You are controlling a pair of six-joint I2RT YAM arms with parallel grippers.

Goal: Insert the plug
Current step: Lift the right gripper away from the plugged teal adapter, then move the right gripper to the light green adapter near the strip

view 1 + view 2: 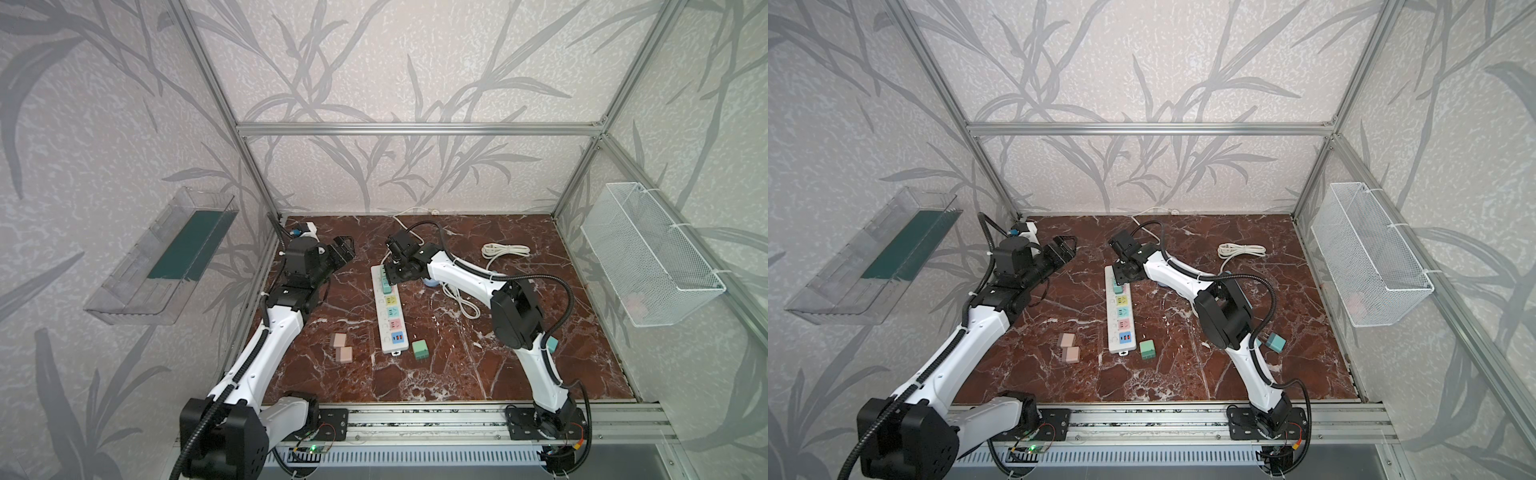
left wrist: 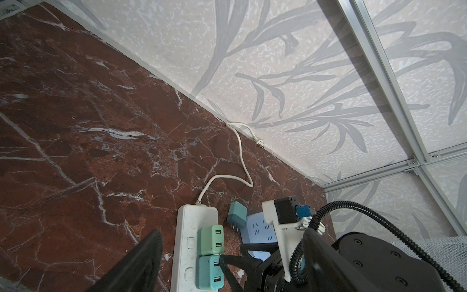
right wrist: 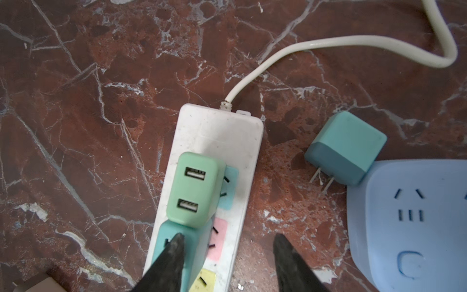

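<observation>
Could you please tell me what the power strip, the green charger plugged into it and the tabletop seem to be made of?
Power strip: probably moulded plastic, white, matt, with grey scuffs. Green charger: likely plastic too, smooth satin shell, rounded edges. Tabletop: looks like red-brown marble with white veins, possibly a printed laminate.

The power strip (image 1: 388, 309) is lying lengthwise down the middle of the table (image 1: 478, 374), carrying one plugged-in charger (image 2: 210, 240) at its far end and a second plugged-in charger (image 2: 208, 271) just beside it on the near side. A pair of chargers (image 1: 345, 355) is lying left of the strip, a lone charger (image 1: 420, 350) just right of its near end, and a coiled cable (image 1: 505, 250) at the back right.
</observation>
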